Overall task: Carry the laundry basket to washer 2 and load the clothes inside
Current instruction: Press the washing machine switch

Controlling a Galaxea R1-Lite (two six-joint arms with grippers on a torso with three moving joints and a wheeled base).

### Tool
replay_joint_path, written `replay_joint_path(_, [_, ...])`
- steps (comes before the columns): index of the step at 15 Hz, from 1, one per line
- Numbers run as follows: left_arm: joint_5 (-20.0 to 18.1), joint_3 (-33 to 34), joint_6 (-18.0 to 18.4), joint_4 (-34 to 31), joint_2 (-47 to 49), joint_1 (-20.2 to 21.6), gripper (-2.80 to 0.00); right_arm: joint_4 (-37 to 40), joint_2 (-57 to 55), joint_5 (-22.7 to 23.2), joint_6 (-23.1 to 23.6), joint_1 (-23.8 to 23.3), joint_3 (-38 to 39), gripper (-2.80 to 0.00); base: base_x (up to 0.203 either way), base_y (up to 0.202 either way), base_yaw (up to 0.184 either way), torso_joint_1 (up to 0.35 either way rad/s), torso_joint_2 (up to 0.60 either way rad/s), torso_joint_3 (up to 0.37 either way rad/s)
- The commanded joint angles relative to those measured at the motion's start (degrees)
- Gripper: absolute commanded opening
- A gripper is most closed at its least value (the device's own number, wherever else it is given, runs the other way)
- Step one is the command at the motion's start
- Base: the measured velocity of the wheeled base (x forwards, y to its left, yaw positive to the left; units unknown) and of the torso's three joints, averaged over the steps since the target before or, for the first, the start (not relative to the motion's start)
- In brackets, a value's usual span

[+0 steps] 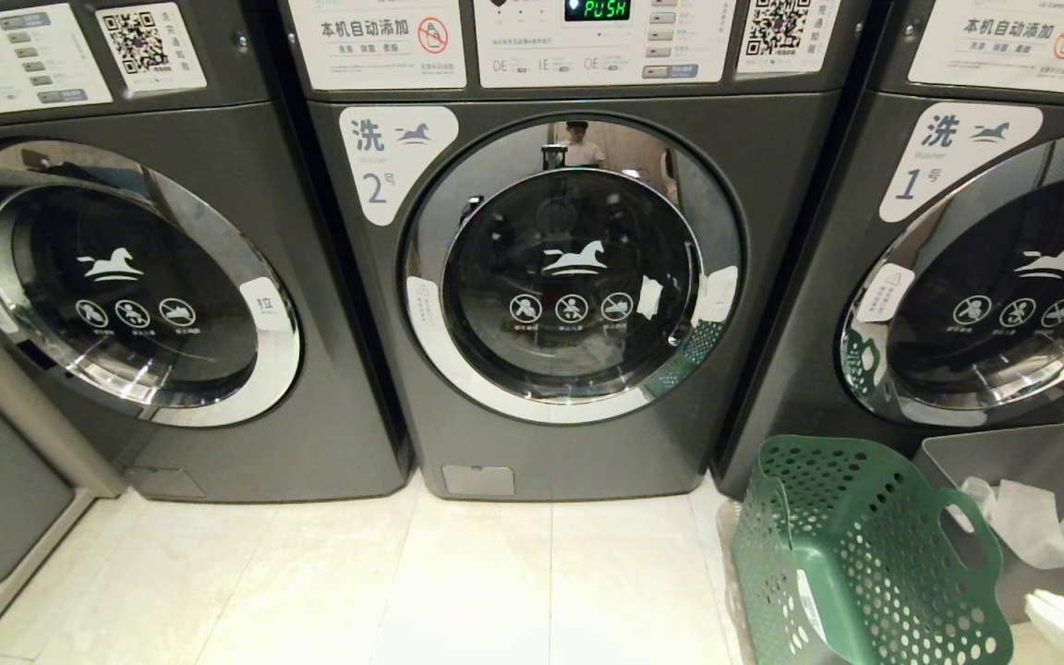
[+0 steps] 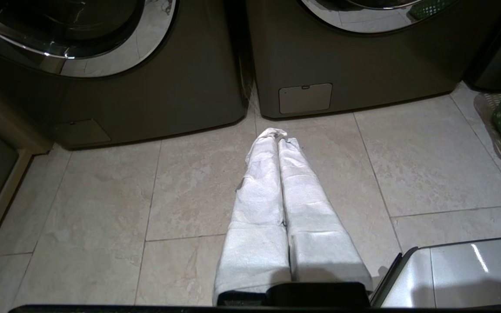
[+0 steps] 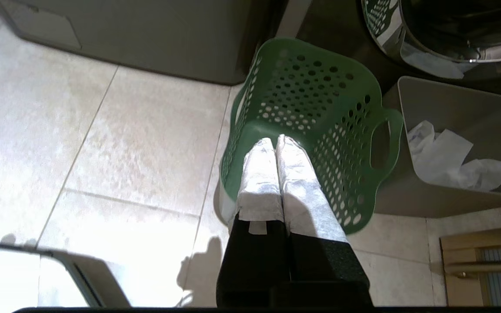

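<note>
Laundry basket (image 1: 855,554) empty, on floor right of washer 2 (image 1: 569,277), door seemingly shut. Left gripper (image 2: 276,134) and right gripper (image 3: 275,141) pressed together, holding nothing.

The pale tiled floor (image 1: 495,582) carries three washers, the laundry basket (image 1: 855,554) and a grey bin (image 1: 1021,462).

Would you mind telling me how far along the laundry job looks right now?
Mostly done, it seems: the laundry basket stands empty on the floor beside washer 2, whose door is shut. Whether the clothes are inside cannot be told through the glass. Nothing is in hand: the left hand and right hand are shut and empty. Little seems left.
</note>
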State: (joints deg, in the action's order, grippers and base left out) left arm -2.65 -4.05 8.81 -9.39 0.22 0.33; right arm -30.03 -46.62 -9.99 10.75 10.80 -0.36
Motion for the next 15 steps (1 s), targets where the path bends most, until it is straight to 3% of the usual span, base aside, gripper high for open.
replay_joint_path(1, [0.01, 0.36, -0.20, -0.02, -0.22, 0.02, -2.80, 23.44, 20.26, 2.50, 0.28, 0.03, -1.89, -2.80, 0.000, 0.000, 0.000, 0.000, 0.00, 0.000])
replay_joint_path(3, [0.01, 0.36, -0.29, -0.02, -0.22, 0.02, -2.80, 35.28, 28.59, 8.85, 0.29, 0.02, -3.30, -2.80, 0.000, 0.000, 0.000, 0.000, 0.00, 0.000])
replay_joint_path(5, [0.01, 0.36, -0.29, -0.02, -0.22, 0.02, -2.80, 39.36, 30.42, 10.17, -1.99, -1.62, -3.78, -2.80, 0.000, 0.000, 0.000, 0.000, 0.00, 0.000])
replay_joint_path(8, [0.01, 0.36, -0.62, -0.02, -0.22, 0.02, -2.80, 40.55, 32.92, 9.99, -4.11, -11.43, -3.85, -2.80, 0.000, 0.000, 0.000, 0.000, 0.00, 0.000])
replay_joint_path(15, [0.50, 0.44, -3.39, -0.02, -0.22, 0.02, -2.80, 40.14, 46.62, 11.13, -3.81, -10.80, -3.59, -2.80, 0.000, 0.000, 0.000, 0.000, 0.00, 0.000])
